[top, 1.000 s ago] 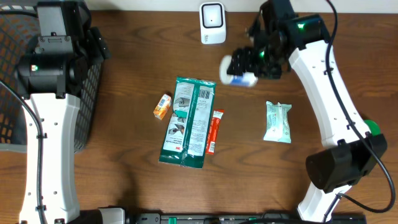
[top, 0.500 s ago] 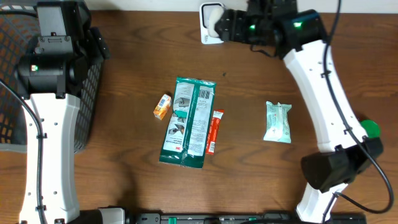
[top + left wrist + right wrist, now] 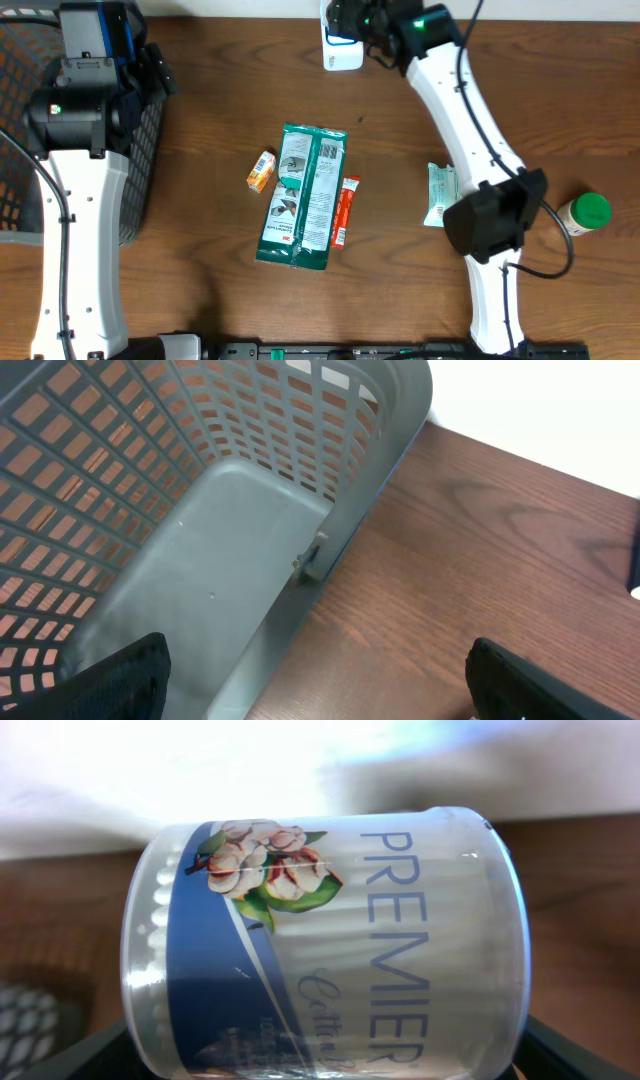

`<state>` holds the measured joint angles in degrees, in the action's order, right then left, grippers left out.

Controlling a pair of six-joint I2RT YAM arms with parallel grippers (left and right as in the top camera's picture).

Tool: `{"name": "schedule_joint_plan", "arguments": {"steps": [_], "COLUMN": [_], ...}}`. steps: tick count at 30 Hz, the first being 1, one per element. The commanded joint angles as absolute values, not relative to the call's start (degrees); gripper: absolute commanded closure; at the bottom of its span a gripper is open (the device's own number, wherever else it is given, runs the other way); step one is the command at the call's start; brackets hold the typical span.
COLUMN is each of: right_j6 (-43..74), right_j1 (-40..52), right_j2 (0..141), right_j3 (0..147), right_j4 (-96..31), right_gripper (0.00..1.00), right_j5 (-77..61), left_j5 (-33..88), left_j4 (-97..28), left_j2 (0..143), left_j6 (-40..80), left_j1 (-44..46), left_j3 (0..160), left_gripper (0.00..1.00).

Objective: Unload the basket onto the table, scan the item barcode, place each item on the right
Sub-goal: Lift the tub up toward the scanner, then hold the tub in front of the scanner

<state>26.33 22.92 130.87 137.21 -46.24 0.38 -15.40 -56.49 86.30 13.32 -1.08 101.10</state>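
The item is a clear cylinder of cotton swabs [image 3: 330,940] with a blue flowered "PREMIER" label. It lies sideways and fills the right wrist view, with my right gripper [image 3: 325,1062] shut on it; the black fingers [image 3: 575,1055] show only at the bottom corners. From overhead, that gripper [image 3: 352,18] is at the table's back edge, directly over the white scanner [image 3: 343,55], and the cylinder is mostly hidden under it. My left gripper [image 3: 320,685] hangs open with nothing in it over the right wall of the grey basket [image 3: 330,510].
A long green wipes pack [image 3: 303,195], a small orange box [image 3: 261,171] and a red stick sachet [image 3: 345,212] lie mid-table. A pale green packet [image 3: 438,195] sits partly under the right arm. A green-lidded bottle [image 3: 583,213] stands far right. The basket [image 3: 20,120] fills the left edge.
The right arm has swung from right of centre to the back edge, carrying the swab cylinder over the scanner. The green-lidded bottle is now uncovered. The left arm has not moved.
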Motion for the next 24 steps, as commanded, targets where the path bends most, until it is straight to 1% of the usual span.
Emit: {"name": "schedule_joint_plan", "arguments": {"steps": [1, 7, 15, 20, 24], "right_j6": [25.08, 24.58, 23.05, 23.03, 18.35], "right_j1": [24.58, 25.23, 25.17, 25.17, 25.17], "right_j2": [132.29, 136.31, 142.78, 143.81, 143.96], "right_j3": [139.04, 139.04, 139.04, 139.02, 138.96], "right_j4": [-43.16, -39.86, -34.54, -34.17, -34.17], "right_gripper": [0.37, 0.38, 0.39, 0.39, 0.39], "right_j5": [8.16, 12.05, 13.50, 14.48, 14.94], "left_j5": [-16.34, -16.36, -16.36, -16.36, -16.36], "left_j4": [-56.45, -56.45, -56.45, -56.45, -56.45], "left_j2": [86.37, 86.37, 86.37, 86.37, 86.37], "left_j6": [13.43, 13.41, 13.41, 13.41, 13.43], "left_j1": [-1.32, -1.32, -1.32, -1.32, -1.32], "left_j3": [101.49, 101.49, 101.49, 101.49, 101.49], "left_gripper": [0.10, 0.10, 0.10, 0.10, 0.10]}}
